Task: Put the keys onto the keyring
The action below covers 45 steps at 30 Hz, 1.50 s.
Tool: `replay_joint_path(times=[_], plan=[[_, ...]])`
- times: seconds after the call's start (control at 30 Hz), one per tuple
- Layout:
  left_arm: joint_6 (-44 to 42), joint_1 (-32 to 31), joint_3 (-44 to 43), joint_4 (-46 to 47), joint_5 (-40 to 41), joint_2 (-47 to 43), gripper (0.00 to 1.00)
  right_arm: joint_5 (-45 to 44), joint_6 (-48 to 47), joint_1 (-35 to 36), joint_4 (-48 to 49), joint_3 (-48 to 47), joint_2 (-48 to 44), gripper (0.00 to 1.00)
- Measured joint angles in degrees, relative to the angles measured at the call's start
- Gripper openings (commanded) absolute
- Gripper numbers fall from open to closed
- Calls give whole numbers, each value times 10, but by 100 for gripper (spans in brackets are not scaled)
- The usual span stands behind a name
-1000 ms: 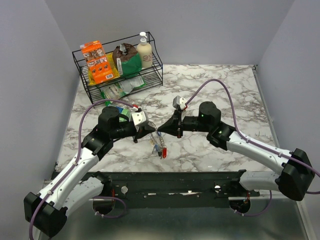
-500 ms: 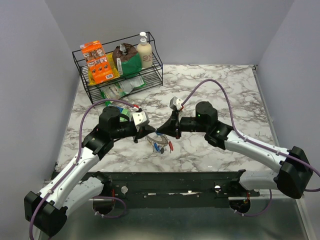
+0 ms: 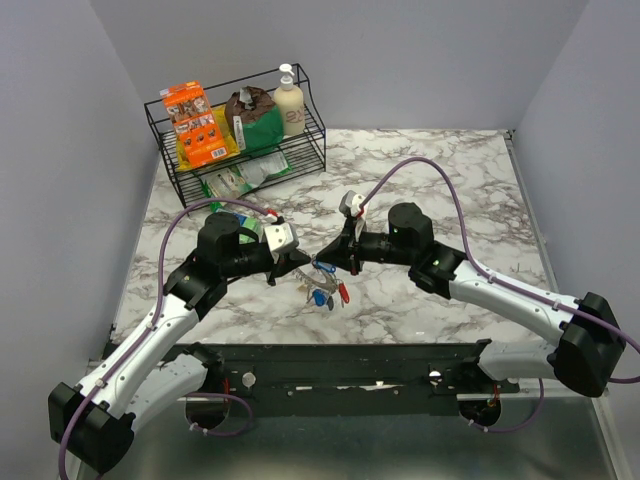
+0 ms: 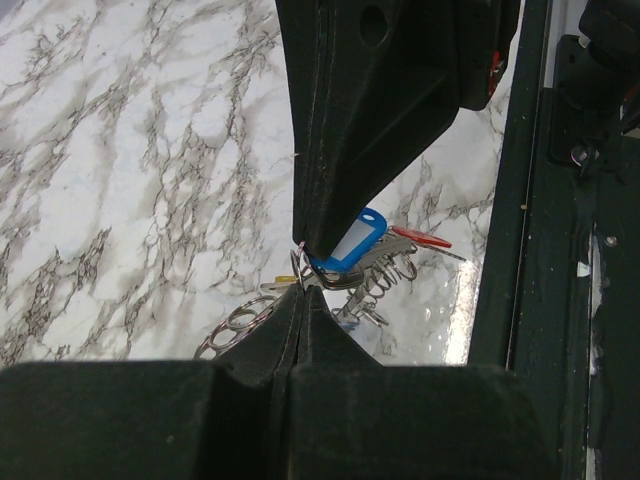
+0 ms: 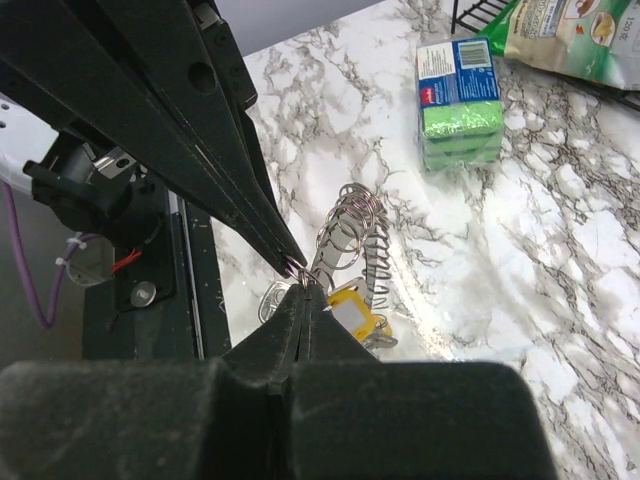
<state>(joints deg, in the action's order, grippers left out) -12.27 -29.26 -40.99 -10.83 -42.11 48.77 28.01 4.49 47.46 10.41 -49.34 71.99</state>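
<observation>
My left gripper point(image 3: 301, 264) and right gripper point(image 3: 325, 262) meet tip to tip above the table's near middle. Both are shut on the thin silver keyring point(image 4: 238, 322), whose chain-like coils hang between and below the tips; it also shows in the right wrist view point(image 5: 350, 228). The keys hang under the tips: a blue-headed key point(image 4: 355, 240), a red one point(image 4: 424, 240) and a yellow one point(image 5: 352, 312). In the top view the blue key point(image 3: 318, 297) and red key point(image 3: 343, 293) dangle well above the marble. The exact pinch points are hidden by the fingers.
A black wire basket point(image 3: 164, 152) at the back left holds an orange box point(image 3: 194, 124), a green bag point(image 3: 256, 122) and a bottle point(image 3: 288, 102). A green sponge pack point(image 5: 459, 100) lies by the left arm. The black base rail point(image 3: 340, 365) runs along the near edge.
The right gripper has shifted slightly left towards the left gripper. The hanging bunch has swung: the red key moved right and up, and the blue key now shows below the tips.
</observation>
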Motion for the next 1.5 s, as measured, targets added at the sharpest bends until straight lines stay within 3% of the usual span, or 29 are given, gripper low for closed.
replay_joint_path(times=[0.9, 1.5], plan=[[-1, 0, 3, 7, -8, -12, 0, -16, 5, 1, -4, -1, 0, 0], [32, 0, 32, 62, -30, -33, 0, -2, -1, 1, -4, 4, -14, 1]])
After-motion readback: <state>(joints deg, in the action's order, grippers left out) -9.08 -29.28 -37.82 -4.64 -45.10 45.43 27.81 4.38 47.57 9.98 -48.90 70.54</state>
